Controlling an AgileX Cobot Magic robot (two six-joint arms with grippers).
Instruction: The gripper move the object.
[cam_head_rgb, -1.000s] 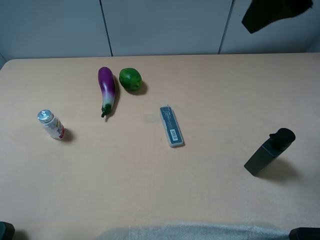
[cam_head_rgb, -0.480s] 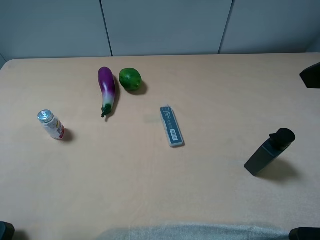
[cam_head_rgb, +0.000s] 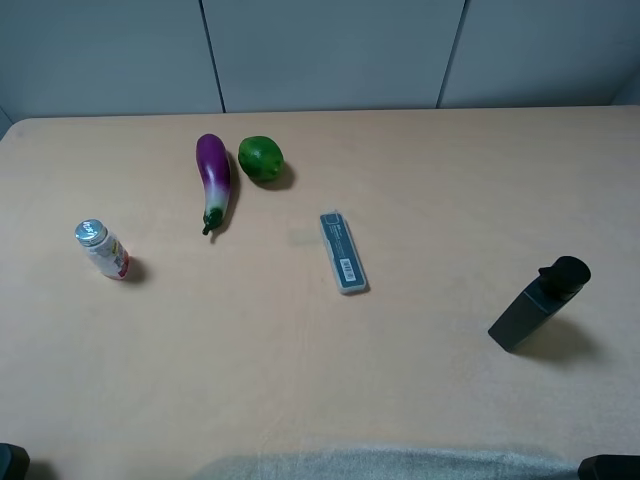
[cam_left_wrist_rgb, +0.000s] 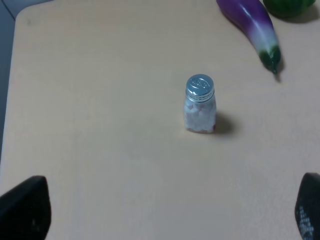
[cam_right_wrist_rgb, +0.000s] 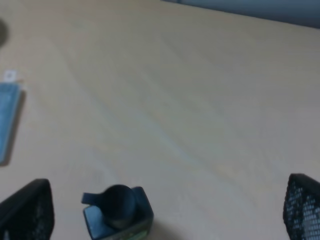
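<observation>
The green lime (cam_head_rgb: 260, 158) lies on the tan table at the far left-centre, right beside the purple eggplant (cam_head_rgb: 213, 180). In the left wrist view only the lime's edge (cam_left_wrist_rgb: 290, 6) shows, past the eggplant (cam_left_wrist_rgb: 250, 25). My left gripper (cam_left_wrist_rgb: 167, 212) is open and empty, its fingertips (cam_left_wrist_rgb: 25, 210) wide apart, well short of the lime. My right gripper (cam_right_wrist_rgb: 164, 209) is open and empty, its fingertips (cam_right_wrist_rgb: 302, 207) wide apart, above the black bottle-like item (cam_right_wrist_rgb: 117, 210). The lime is not in the right wrist view.
A small bottle with a silver cap (cam_head_rgb: 102, 250) stands at the left, also in the left wrist view (cam_left_wrist_rgb: 200, 102). A grey flat case (cam_head_rgb: 343, 252) lies at the middle. The black angular bottle (cam_head_rgb: 538, 303) stands at the right.
A dark arm part seen at the upper right one second ago dropped to the right edge and has left the exterior view. The objects have not moved.
</observation>
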